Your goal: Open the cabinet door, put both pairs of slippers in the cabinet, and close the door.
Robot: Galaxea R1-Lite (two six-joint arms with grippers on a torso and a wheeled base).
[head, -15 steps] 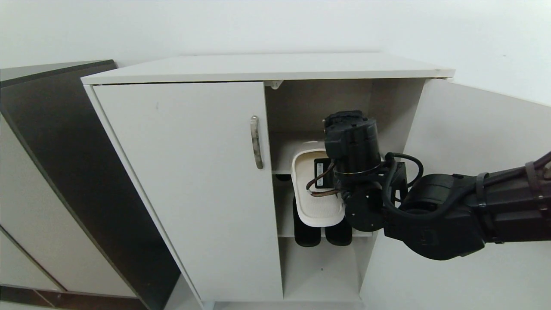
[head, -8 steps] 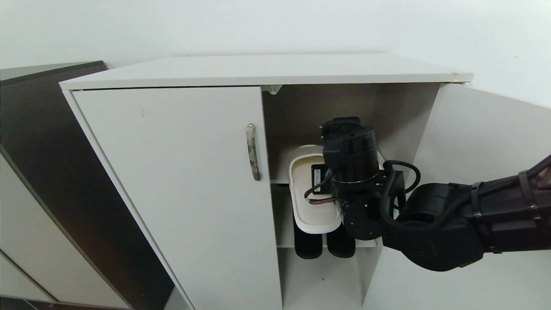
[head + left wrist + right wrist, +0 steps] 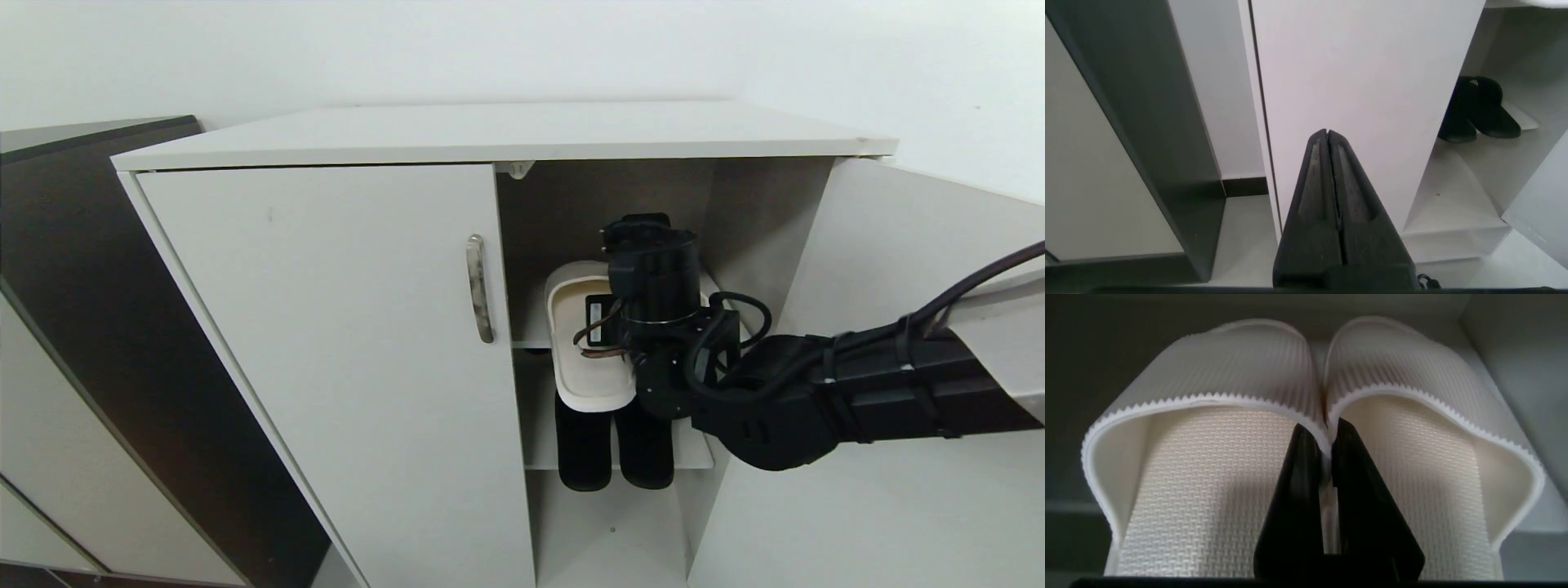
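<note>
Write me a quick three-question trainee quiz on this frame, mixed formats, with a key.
1. True or false: the left door is shut and the right door stands open.
2. What does the right gripper hold? A a cloth; B the white slippers; C nothing.
3. Fill in: the black slippers lie on the shelf ___ the white pair.
Key: 1 true; 2 B; 3 below.
</note>
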